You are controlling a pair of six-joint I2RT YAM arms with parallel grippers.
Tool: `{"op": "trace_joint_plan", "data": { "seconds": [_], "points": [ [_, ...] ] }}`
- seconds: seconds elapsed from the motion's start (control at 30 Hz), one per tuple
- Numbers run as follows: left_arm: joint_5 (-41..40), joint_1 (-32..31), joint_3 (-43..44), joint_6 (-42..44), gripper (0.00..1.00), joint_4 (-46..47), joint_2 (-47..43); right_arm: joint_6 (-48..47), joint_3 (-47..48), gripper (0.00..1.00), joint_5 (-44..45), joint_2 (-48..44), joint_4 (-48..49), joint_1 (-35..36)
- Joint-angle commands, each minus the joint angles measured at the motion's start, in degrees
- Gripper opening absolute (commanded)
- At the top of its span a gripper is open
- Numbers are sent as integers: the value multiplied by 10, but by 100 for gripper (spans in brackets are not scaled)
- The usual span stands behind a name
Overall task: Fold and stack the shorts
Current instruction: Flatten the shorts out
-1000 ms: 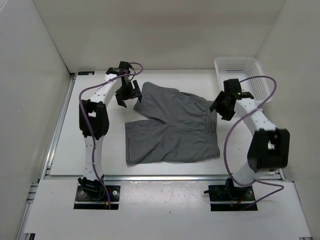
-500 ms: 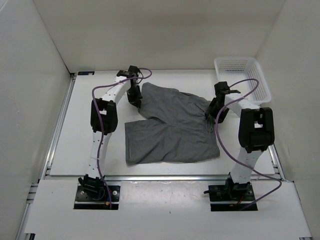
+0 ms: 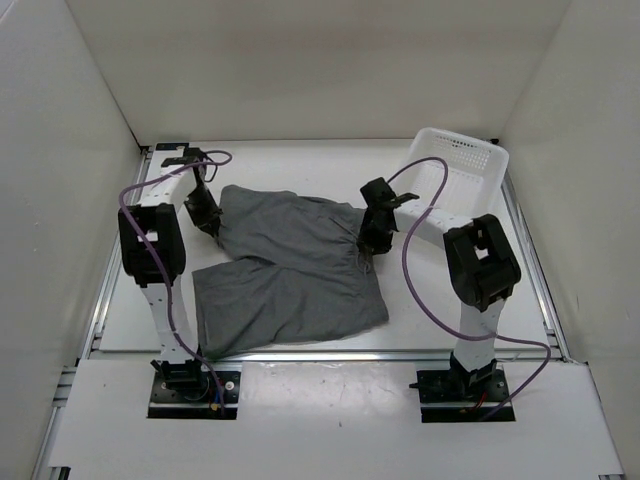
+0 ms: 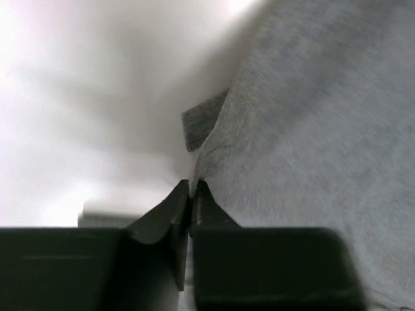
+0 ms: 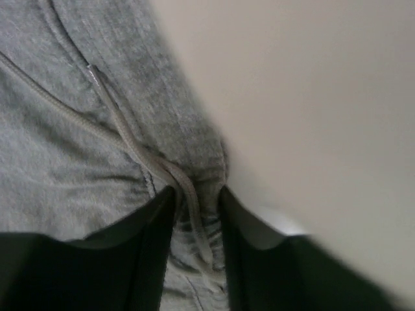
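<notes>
**Top view.** The shorts (image 3: 290,265) lie spread on the white surface (image 3: 440,310), legs toward the left and waistband toward the right, with some wrinkles across the middle. The left jaws are down at the far-left leg corner and the right jaws are at the waistband. The basket (image 3: 470,165) stands in the far right corner, close behind the right arm (image 3: 480,260). A wide swing of that arm during the fold could knock the basket.

**Left wrist view.** The left jaws are pressed together on a thin edge of the shorts (image 4: 311,129), right at the corner, where a small flap sticks out over the surface (image 4: 84,97). The bite looks shallow. If the corner is lifted or pulled hard, the fabric could slide out and the leg would drop back unfolded.

**Right wrist view.** The right jaws stand part-way apart, astride the bunched waistband of the shorts (image 5: 65,162), and the drawstring (image 5: 123,129) runs between them. I cannot tell whether they are pinching the cloth firmly. If they catch mainly the cord, a lift would tug the drawstring out instead of raising the waistband. The two ends would then rise unevenly and the fold would come out crooked.
</notes>
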Motion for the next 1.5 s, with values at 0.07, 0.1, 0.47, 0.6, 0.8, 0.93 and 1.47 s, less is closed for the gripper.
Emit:
{"op": "trace_joint_plan", "data": {
  "seconds": [0.07,0.1,0.47,0.6,0.8,0.93,1.47],
  "points": [
    [-20,-13,-42,12,22,15,-91,20,-36,60,41,-32,-45,14],
    [-15,-13,-42,12,23,15,-91,20,-36,63,50,-32,-50,14],
    [18,-39,-14,12,22,9,-74,-44,-43,86,81,-111,-72,-158],
    [18,-39,-19,12,22,9,-74,-86,-43,88,64,-128,-72,-238],
    [24,-49,-13,12,22,4,-74,-85,-49,96,29,-133,-79,-250],
    [24,-55,-13,6,22,-1,-79,-70,-84,96,14,-168,-68,-250],
    [6,-76,-8,1,22,-17,-101,-127,51,5,61,-116,-103,-86]
  ]
}}
